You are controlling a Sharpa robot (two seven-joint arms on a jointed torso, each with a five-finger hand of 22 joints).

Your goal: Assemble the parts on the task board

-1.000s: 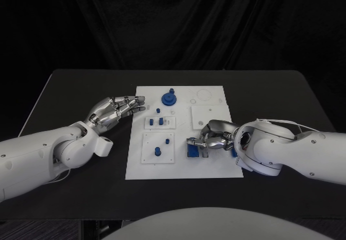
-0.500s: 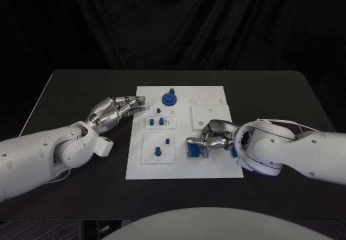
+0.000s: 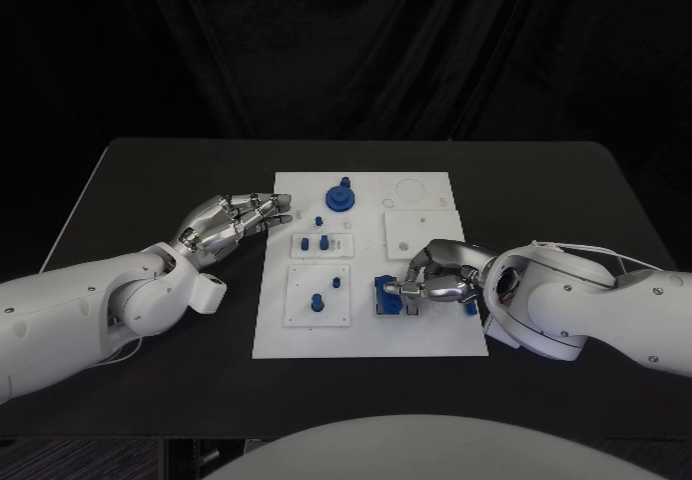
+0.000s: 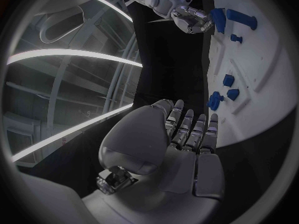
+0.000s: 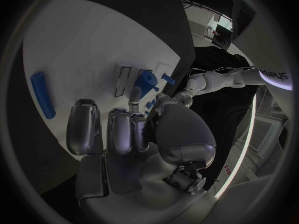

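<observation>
Two hands at the white task board [image 3: 368, 330], centre of the black worktop [image 3: 144, 170].
Right hand [image 3: 437, 277], right of centre in the head frame, sits over the board's right side, fingers [image 3: 400, 287] curled onto a blue block [image 3: 391, 297]; whether they truly pinch it, cannot tell. Left hand [image 3: 231, 222], left of centre, hovers at the board's left edge, fingers close together and lightly bent, holding nothing. Blue parts on the board: a round knobbed piece [image 3: 339, 195] near the top edge, small pegs [image 3: 319, 242] mid-board, another peg [image 3: 316, 303] lower left. Right wrist view: long blue bar [image 5: 43, 94] lying flat on the board.
</observation>
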